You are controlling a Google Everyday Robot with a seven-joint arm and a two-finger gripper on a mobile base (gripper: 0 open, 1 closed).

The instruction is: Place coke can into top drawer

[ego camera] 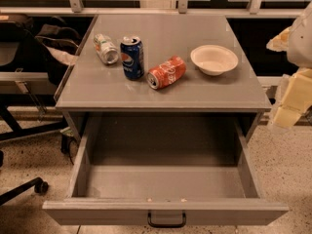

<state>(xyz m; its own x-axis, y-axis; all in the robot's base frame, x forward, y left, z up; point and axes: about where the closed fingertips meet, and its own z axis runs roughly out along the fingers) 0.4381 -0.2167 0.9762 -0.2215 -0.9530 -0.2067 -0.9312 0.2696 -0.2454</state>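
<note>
The coke can [166, 72] lies on its side on the grey cabinet top [204, 91], near the middle, its silver top facing front-left. The top drawer [165, 182] is pulled wide open below and nothing lies in it; its dark handle [166, 220] is at the middle of the front panel. My gripper [291, 99] hangs at the right edge of the view, beside the cabinet's right side and well right of the can, holding nothing that I can see.
A blue Pepsi can [132, 57] stands upright just left of the coke can. A pale silver-green can [106, 48] lies on its side at the back left. A white bowl [214, 59] sits at the right. An office chair's base [29, 184] is on the left floor.
</note>
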